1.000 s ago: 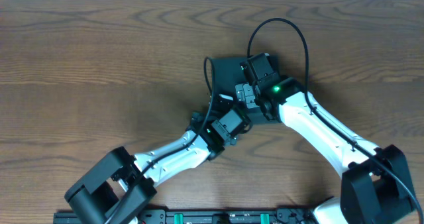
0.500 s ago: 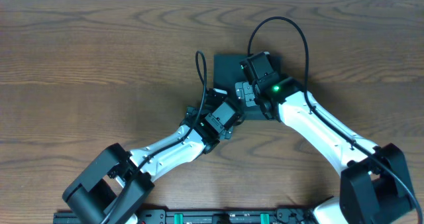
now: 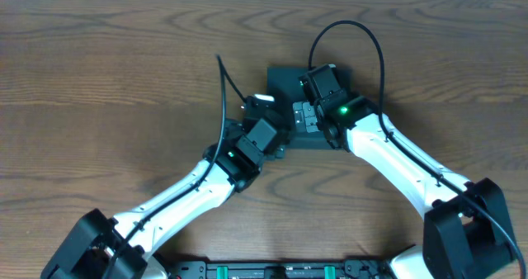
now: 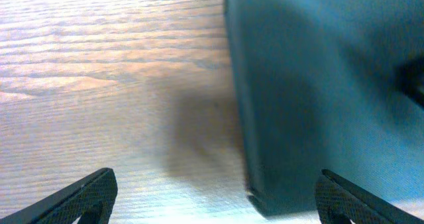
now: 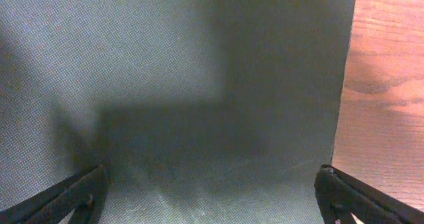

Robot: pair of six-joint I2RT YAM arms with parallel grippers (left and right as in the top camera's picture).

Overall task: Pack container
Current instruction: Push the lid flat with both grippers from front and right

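Wood-grain surface fills the overhead view. From the lower left corner the left arm slants up toward the middle, with a thin black cable arching above its wrist. The left end effector stands wide open and has hold of nothing. In its wrist view the left edge and near corner of the container lie between the two tips, with bare wood to the left.

The container, dark, matte and square, lies flat on the surface just right of centre. The right end effector hangs over its top, jaws spread just as wide and gripping nothing. Whether the tips touch the top cannot be told. Wood shows past the container's right edge. The right arm comes in from the lower right, carrying a looped black cable and a green light.
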